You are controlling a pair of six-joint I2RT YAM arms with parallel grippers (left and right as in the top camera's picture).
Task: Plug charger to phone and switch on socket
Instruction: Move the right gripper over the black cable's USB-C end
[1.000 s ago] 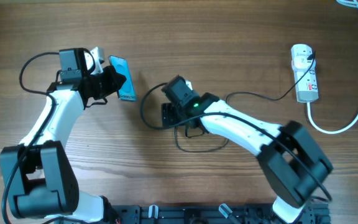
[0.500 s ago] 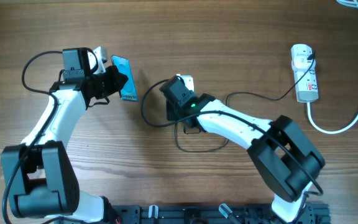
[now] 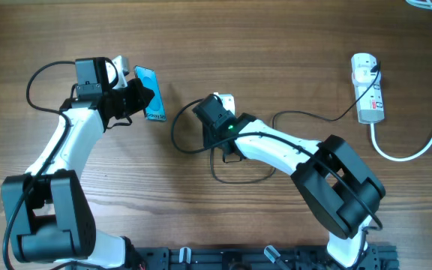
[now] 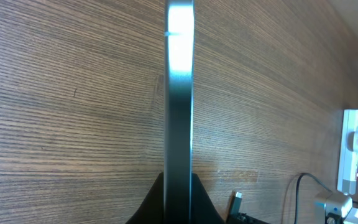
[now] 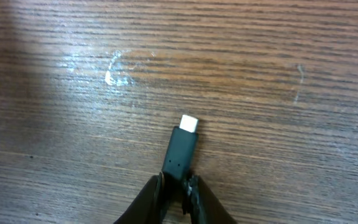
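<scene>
Phone [image 4: 179, 93] is pinched edge-on in the left gripper [image 3: 141, 100], over the upper-left part of the table [image 3: 291, 45]. Right gripper [image 5: 178, 182] is squeezed onto the charger [image 5: 181, 148] plug near mid-table, with the tip poking out over bare wood. Socket [image 3: 367, 97] lies well apart by the right edge, with open wood between.

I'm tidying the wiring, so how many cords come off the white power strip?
2. The thin black charger runs left from the socket; the thick white cord loops right, then up out of view. None looks hidden.
</scene>
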